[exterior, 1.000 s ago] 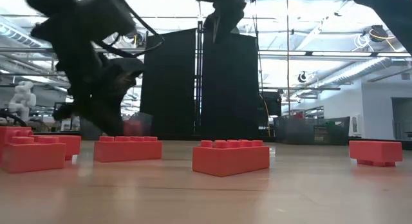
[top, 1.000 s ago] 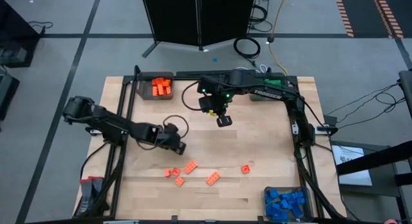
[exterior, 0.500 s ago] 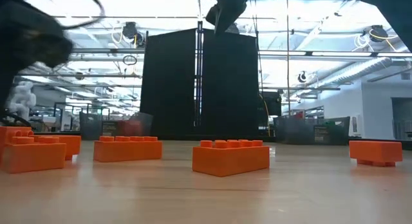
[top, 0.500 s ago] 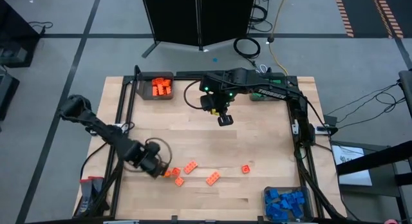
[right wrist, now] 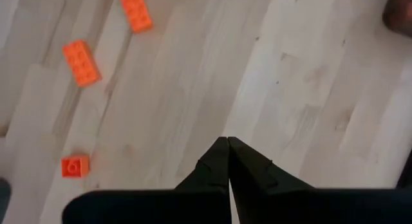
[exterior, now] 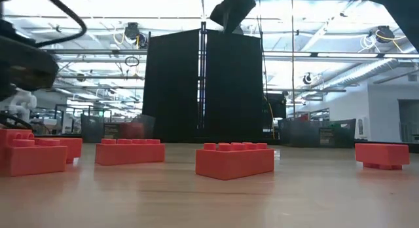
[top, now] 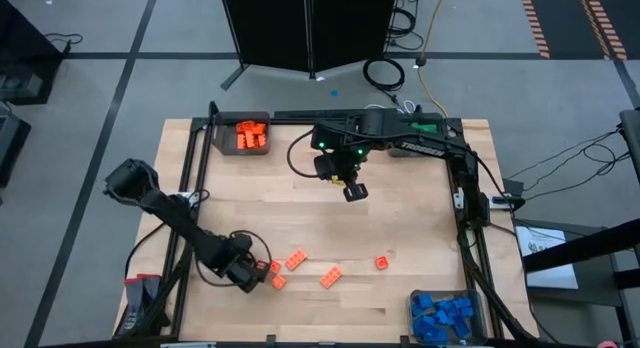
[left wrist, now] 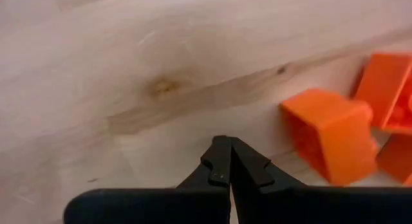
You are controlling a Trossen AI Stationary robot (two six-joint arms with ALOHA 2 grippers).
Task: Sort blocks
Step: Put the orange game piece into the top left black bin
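Left gripper low near the table's front-left, fingers pinched together, empty — beside the loose orange blocks. Right gripper hovers mid-table toward the back, fingers also closed, empty.

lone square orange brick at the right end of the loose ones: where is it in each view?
High: square orange brick, right of the loose row.
Low: likely the brick at far right.
Left wrist: not in it.
Right wrist: small square.
Shared landmark: two oblong orange bricks.
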